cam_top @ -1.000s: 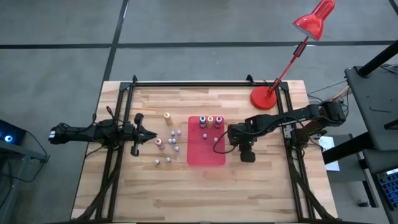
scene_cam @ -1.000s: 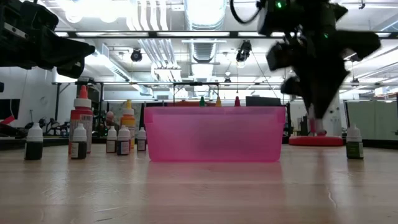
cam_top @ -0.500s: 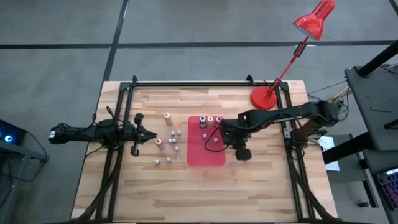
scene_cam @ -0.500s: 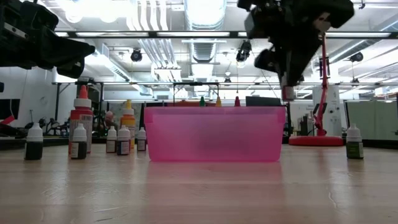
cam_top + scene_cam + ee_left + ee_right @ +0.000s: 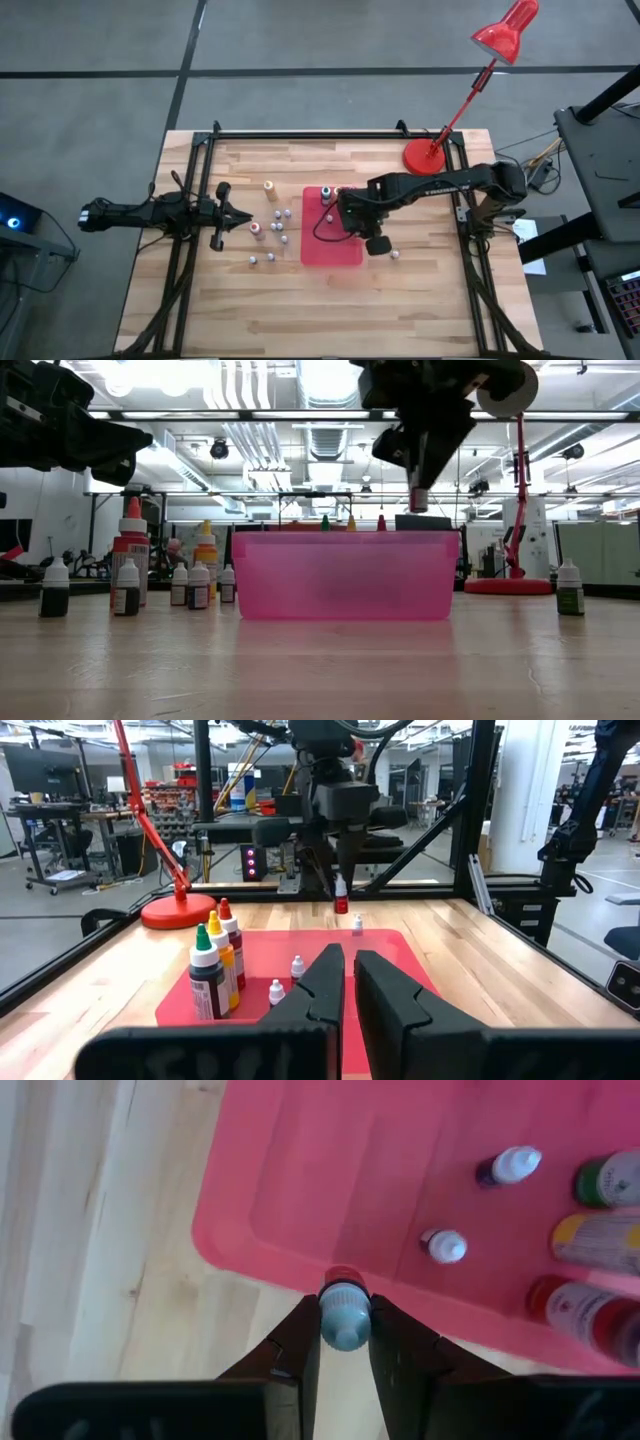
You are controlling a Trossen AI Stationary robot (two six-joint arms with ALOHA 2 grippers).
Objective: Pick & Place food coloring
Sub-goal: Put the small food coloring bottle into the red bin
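While the left hand [image 5: 243,216] waits with its fingers pressed together over the left side of the surface [image 5: 430,300], the right hand [image 5: 345,1342] is carrying out the placing step: it pinches a small food coloring bottle [image 5: 345,1316] with a pale teal cap between its two dark fingers and hangs above the red tray [image 5: 350,252], which sits near the middle of the surface. From the left wrist view the carried bottle [image 5: 341,900] hangs upright, clear of the tray floor, with red on its lower part. Several bottles already stand in the tray: three taller ones, green [image 5: 208,982], yellow and red, along its far edge, plus a few tiny white-capped ones [image 5: 297,966] on its floor. A loose group of bottles [image 5: 272,232] is on the bare wood just left of the tray, an orange one [image 5: 269,188] stands a little farther back, and one more [image 5: 394,253] sits alone to the tray's right. Judging by this, the task is partly done. The next move seems to call for lowering the bottle onto a bare part of the tray floor, away from its neighbours, spreading the fingers only once it stands, then lifting straight up so nothing tips.
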